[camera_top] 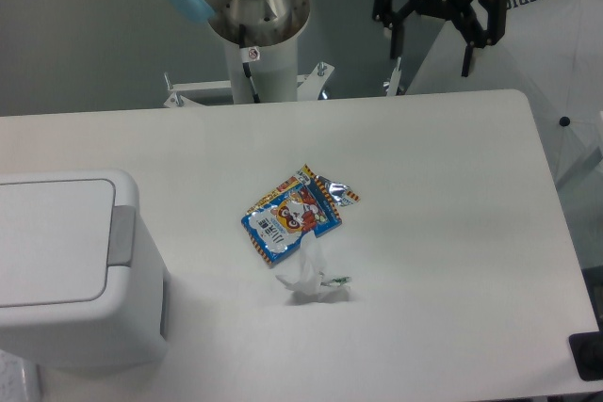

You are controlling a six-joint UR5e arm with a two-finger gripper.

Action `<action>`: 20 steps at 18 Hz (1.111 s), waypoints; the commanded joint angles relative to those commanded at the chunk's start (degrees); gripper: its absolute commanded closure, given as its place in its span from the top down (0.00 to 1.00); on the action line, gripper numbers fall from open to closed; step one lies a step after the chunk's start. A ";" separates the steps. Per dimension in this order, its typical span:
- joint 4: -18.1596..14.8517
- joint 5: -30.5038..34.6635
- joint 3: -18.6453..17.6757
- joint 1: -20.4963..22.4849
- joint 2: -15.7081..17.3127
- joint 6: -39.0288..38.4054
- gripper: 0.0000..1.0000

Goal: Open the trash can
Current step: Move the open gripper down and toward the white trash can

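Lid down, arm far off: the opening had not begun.

At the left edge of the white desk (452, 185) stood the large boxy white plastic trash can (80, 313), its flat light-grey lid panel (47, 242) lying closed and its grey push-bar strip (122, 234) facing the desk's middle, seemingly so a press from above could release the lid. Mid-desk lay a blue printed snack packet (292, 214), touching a crumpled white tissue (309, 278). At upper right the black two-finger gripper (431, 37) hung above the far edge, jaws apart and holding nothing, well apart from the can.
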 joint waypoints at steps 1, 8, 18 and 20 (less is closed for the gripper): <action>0.87 0.00 0.00 -0.53 -0.09 -2.19 1.00; 5.45 0.00 0.09 -5.71 -1.84 -15.03 1.00; 9.15 0.00 0.35 -13.09 -4.48 -30.85 1.00; 9.23 0.00 0.44 -15.29 -5.27 -33.93 1.00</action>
